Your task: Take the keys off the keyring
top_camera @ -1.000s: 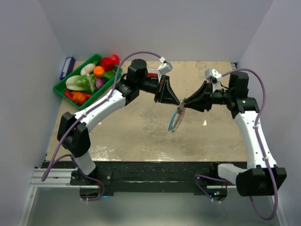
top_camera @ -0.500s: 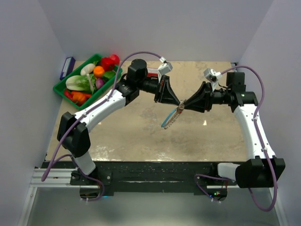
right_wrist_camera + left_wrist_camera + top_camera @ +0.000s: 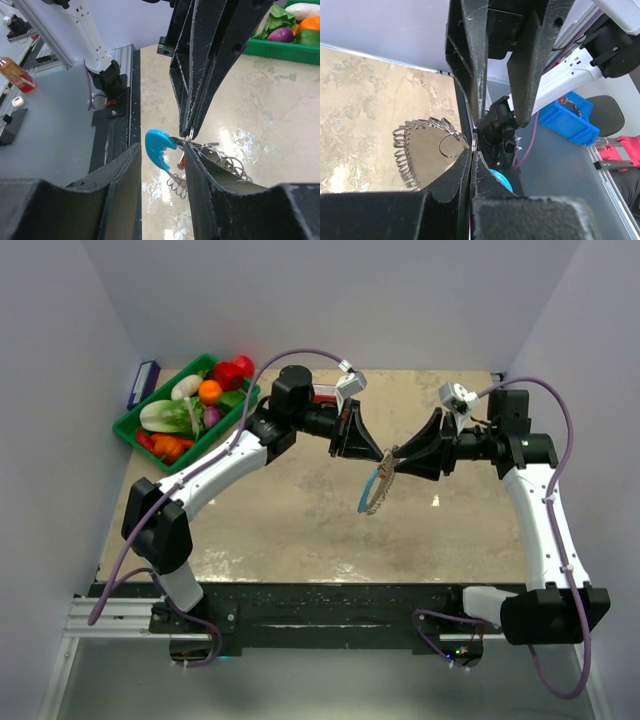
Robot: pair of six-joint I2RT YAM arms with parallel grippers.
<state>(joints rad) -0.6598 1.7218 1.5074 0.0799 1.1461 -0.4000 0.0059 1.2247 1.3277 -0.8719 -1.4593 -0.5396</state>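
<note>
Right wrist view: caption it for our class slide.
Left gripper pinches the dangling keyring; right gripper open close beside it.

No legible text, brand, number or sign in any view. Orange bottle (image 3: 16, 75), far left of right gripper (image 3: 164, 150): any print too small to read. Dark blue box (image 3: 143, 383), far left of left gripper (image 3: 383, 458): face blurred.

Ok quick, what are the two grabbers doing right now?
Left gripper: shut, pinching the keyring.
Right gripper: open, gripping nothing.
</note>
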